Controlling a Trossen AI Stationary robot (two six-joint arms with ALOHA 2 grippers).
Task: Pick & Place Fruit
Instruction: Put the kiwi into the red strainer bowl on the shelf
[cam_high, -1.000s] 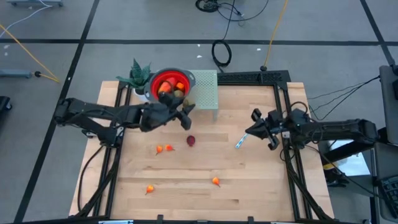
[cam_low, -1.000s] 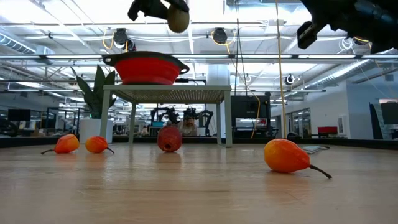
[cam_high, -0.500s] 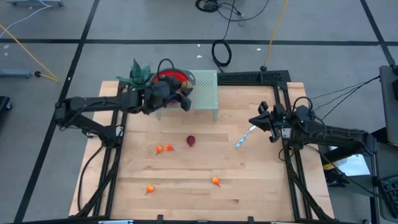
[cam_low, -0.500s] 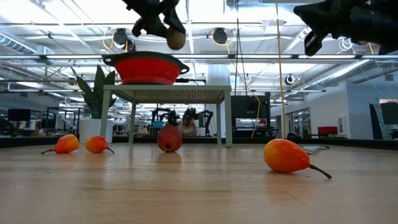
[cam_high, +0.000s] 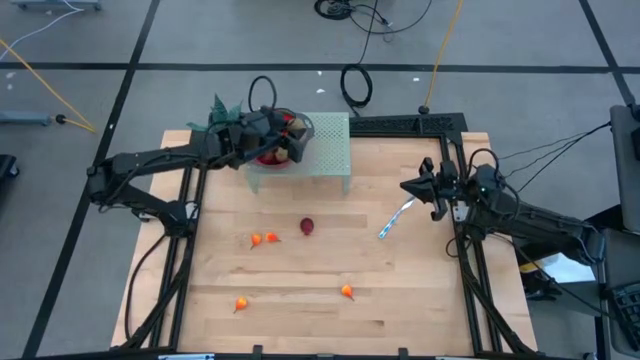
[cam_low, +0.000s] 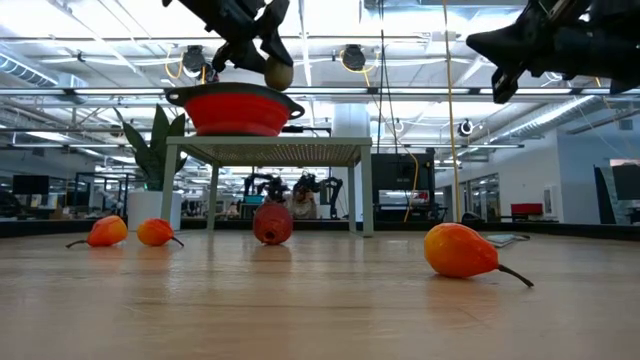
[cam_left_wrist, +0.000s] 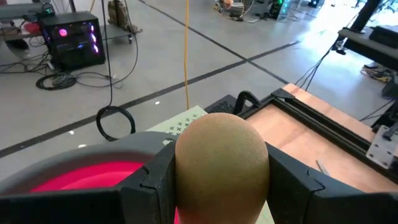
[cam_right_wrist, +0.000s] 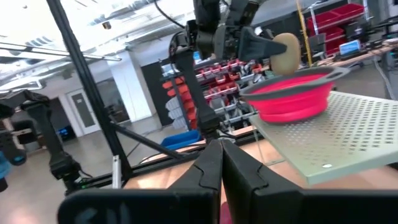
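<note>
Left gripper (cam_high: 283, 150) is over the red bowl (cam_high: 268, 152), which sits on the left end of a pale green perforated stand (cam_high: 328, 150) at the far side of the wooden table (cam_high: 320, 260). Its two fingers pinch a brownish-green oval fruit (cam_left_wrist: 222, 163) between them; in the low view the fruit (cam_low: 278, 72) hangs just above the bowl's grey rim (cam_low: 236, 95), at the rim's right edge, not touching it. The left wrist view shows the same oval clamped on both sides, with the bowl's red inside to the left of it. Red and brownish fruit in the bowl can be made out from above, though the gripper covers part of it.

Right gripper (cam_high: 408, 187) hovers above the table near its right edge, fingers pressed together with nothing between them; the right wrist view shows the two dark fingers (cam_right_wrist: 211, 171) meeting. Just beside it, on the table, lies a slim blue-and-white stick (cam_high: 394, 220).

Fruit on the table:
- one dark red round piece (cam_high: 307, 226), near the middle, on the near side of the stand;
- two small orange pieces (cam_high: 264, 238) just beside each other, left of the dark red one;
- one orange piece (cam_high: 241, 303) nearer the front, to the left;
- one orange piece (cam_high: 347, 291) near the front, around the centre.

A green potted plant (cam_high: 222, 118) stands at the far left corner, just beside the bowl.
</note>
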